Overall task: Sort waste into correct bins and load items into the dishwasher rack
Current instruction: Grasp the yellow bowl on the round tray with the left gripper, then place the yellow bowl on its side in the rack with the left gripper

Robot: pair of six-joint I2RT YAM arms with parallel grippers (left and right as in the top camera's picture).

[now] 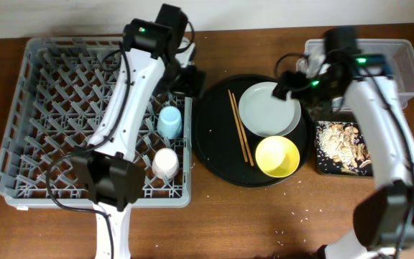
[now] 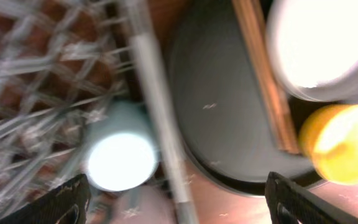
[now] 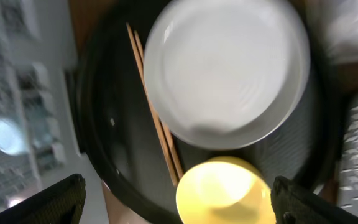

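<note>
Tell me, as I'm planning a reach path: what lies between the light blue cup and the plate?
The overhead view shows the rack's right wall, a bare strip of round black tray, then the chopsticks beside the plate.

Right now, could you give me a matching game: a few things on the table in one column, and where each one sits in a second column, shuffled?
Things:
1. blue cup
2. plate
3. scraps
4. clear tub

Places:
A. on the round tray
B. far right corner
C. in the rack
D. in the small black tray

Pairs: 1-C, 2-A, 3-D, 4-B.
</note>
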